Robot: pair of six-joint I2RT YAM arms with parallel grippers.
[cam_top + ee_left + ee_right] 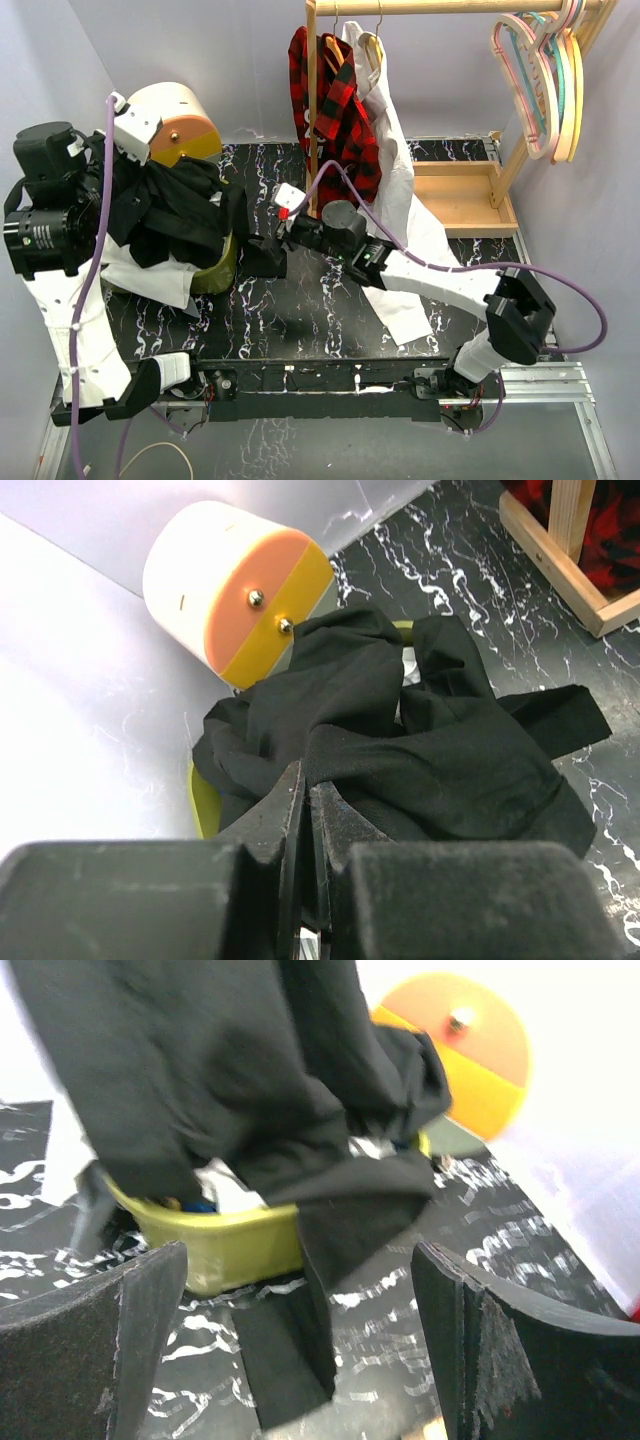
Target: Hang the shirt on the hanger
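— Cloth in the left gripper point(306, 798)?
— Yes. Its pads point(285, 815) are pressed together with a fold of the shirt point(400, 740) caught between them. The tips are buried in black fabric.
— And the right gripper point(300, 1310)?
— Spread wide, just to the right of the basin point(235, 1245), with one finger point(140, 1310) on each side of a hanging tail of the shirt. That wrist view is blurred, so I cannot tell whether either finger touches the tail.
— Where is the rest of the shirt?
— Bunched over the basin and spilling past its rim toward the right gripper. From above, part of it hangs from the left arm over the basin. Collar and buttons are lost in the folds.
— Inside the basin?
— Mostly covered. Something white point(225, 1185) and a scrap of blue show under the cloth, too little to name.
— Around it?
— A cream drum point(220, 580) with an orange-and-yellow end stands just behind the basin. White fabric point(150, 278) pokes out on the basin's left, half under the shirt. Well to the basin's right is a wooden rack point(312, 100) holding a plaid shirt point(340, 115) and a white shirt point(400, 190). The white shirt's hem trails onto the marbled table point(300, 325), partly behind the right arm. Pastel hangers point(550, 85) hang at the rail's far end, cut off by the top edge.
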